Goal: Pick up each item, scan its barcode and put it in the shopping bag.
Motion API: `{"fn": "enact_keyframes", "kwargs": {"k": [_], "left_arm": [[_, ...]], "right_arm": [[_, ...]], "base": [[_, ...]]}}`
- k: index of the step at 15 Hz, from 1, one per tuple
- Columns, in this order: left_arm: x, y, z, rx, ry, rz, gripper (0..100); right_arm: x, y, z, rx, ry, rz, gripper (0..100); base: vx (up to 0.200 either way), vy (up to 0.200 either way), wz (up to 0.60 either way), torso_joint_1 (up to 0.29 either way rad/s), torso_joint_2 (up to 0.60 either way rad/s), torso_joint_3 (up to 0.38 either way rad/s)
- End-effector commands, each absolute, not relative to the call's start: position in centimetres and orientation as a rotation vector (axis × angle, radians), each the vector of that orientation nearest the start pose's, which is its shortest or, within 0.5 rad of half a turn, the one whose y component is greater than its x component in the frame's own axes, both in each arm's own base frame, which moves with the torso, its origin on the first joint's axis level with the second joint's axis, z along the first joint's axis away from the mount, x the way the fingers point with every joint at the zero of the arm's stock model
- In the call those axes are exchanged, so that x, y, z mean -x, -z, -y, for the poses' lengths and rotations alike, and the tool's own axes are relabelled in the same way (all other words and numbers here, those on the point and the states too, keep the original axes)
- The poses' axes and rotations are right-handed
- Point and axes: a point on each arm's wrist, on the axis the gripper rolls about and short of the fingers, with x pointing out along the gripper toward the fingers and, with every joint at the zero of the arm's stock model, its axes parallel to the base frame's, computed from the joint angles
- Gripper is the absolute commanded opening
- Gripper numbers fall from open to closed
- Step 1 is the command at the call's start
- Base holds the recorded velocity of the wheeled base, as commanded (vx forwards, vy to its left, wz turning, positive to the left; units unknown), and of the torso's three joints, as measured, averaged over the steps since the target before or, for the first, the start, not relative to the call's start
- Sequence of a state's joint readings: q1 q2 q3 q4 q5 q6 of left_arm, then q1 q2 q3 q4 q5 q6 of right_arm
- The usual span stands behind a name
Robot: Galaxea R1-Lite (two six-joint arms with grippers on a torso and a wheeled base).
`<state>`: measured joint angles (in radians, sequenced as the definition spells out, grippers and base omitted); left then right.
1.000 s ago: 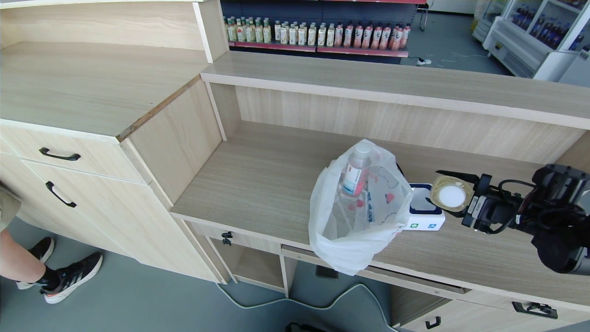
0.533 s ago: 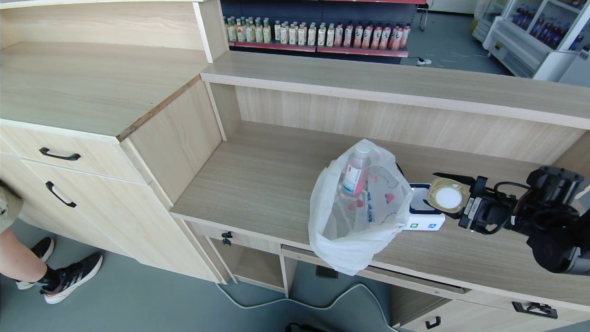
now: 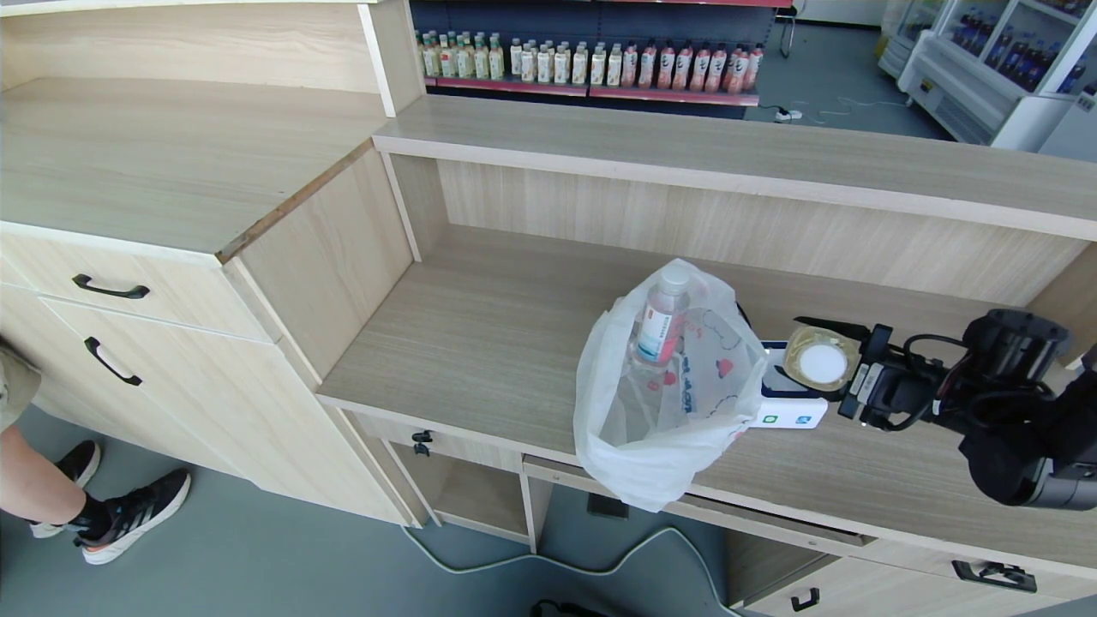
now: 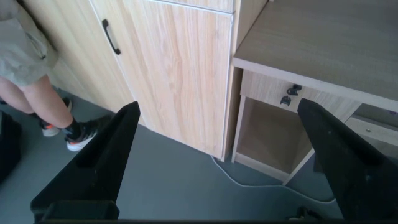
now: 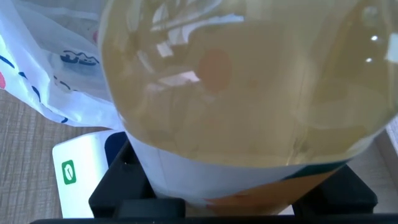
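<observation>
L gripper [image 4: 214,152] hangs high beside the counter [image 3: 497,334], over the floor by the drawer fronts. Fingers spread wide, nothing betw. them, no part in this step.

R gripper [image 3: 848,364] sits above the counter's right part, fingers clenched round the yellow bottle [image 3: 820,363]. Bottle is held roughly upright, white cap end facing up toward the head cam. In the R wrist view its clear yellowish body [image 5: 249,81] hangs right over the scanner [image 5: 78,165].

Change: over the last sec the R arm has slid left w/ the bottle. It was off to the scanner's right; now it overlaps the scanner's [image 3: 793,410] dark top, close to the bag [image 3: 668,403].

Meaning, as I read it: this is the scan step, item brought over the reader. Can't tell if the barcode faces down or if a read has registered. Drop into the bag not yet done.

Bag stands open just left of the scanner, touching it, w/ a pink-label bottle [image 3: 662,319] upright inside, so at least one item looks finished.

Further back: raised counter ledge, then a shop shelf [image 3: 583,62] lined w/ drinks.
</observation>
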<state>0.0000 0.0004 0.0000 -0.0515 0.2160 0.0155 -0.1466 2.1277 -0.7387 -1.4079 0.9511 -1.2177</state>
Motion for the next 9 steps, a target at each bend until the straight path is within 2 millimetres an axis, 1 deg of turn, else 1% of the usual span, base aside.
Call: {"fn": "enact_keyframes", "kwargs": {"k": [1,9], "left_arm": [[2.35,-8.08,-0.48,-0.010,-0.217,0.050,100],[2.35,-8.08,-0.48,-0.010,-0.217,0.050,100]], "right_arm": [[-36.05,-9.43,3.10,1.152,-0.701,0.507,0],[-36.63,-9.00,3.01,1.158,-0.688,0.535,0]], "base": [[0.000,0.000,0.00,0.000,0.00,0.000],[0.000,0.000,0.00,0.000,0.00,0.000]]}}
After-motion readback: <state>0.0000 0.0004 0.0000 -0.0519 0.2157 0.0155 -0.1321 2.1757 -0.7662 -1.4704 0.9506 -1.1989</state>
